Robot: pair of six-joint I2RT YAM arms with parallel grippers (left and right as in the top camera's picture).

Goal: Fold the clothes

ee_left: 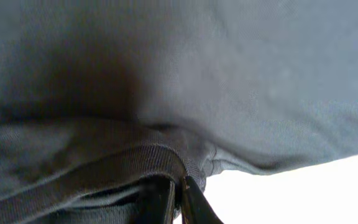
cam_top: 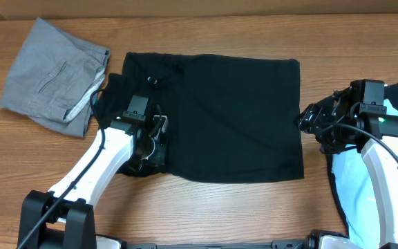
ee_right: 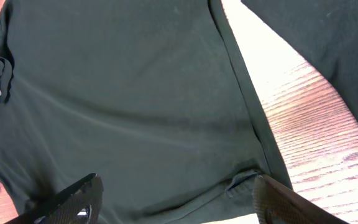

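Wooden table (cam_top: 206, 207): black fabric garment (cam_top: 233, 117) spread flat at centre, one arm at each side edge.
Pale blue cloth (cam_top: 354, 197) lies at the table's right under the right arm; a folded grey fabric garment (cam_top: 54, 76) sits at far left, just beside the black one. Left gripper (ee_left: 178, 199) is at the black garment's near-left edge, fingers clenched on its ribbed hem. Right gripper (ee_right: 179, 202) hovers over the right hem, fingers spread wide, grasping nothing.
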